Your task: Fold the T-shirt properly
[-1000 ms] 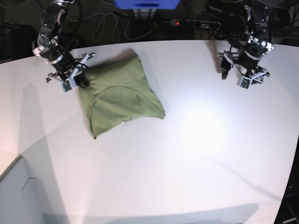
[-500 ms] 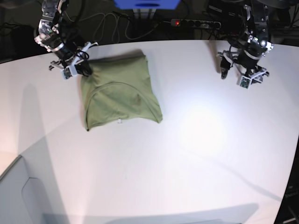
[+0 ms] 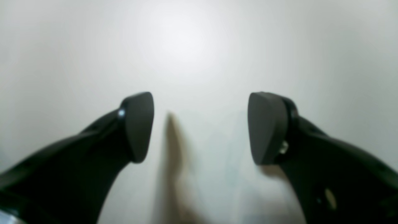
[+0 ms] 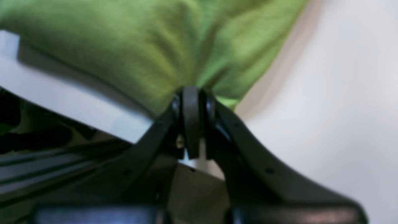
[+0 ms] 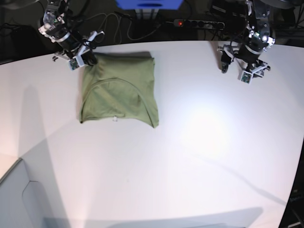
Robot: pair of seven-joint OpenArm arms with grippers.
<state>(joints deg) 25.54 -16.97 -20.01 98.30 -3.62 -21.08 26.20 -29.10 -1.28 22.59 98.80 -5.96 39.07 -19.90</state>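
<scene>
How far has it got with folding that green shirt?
Mostly done, it seems: the T-shirt lies as a compact folded bundle on the table. In hand: the right gripper is shut on its far corner. The left gripper is open over bare table. Probably left: letting go, maybe tidying.

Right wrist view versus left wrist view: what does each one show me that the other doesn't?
Only the right wrist view shows the olive-green cotton T-shirt, bunched where the right gripper has its jaws shut on it near the table's edge. Only the left wrist view shows the left gripper, jaws wide apart with nothing between them. Both show the bare white table.
</scene>
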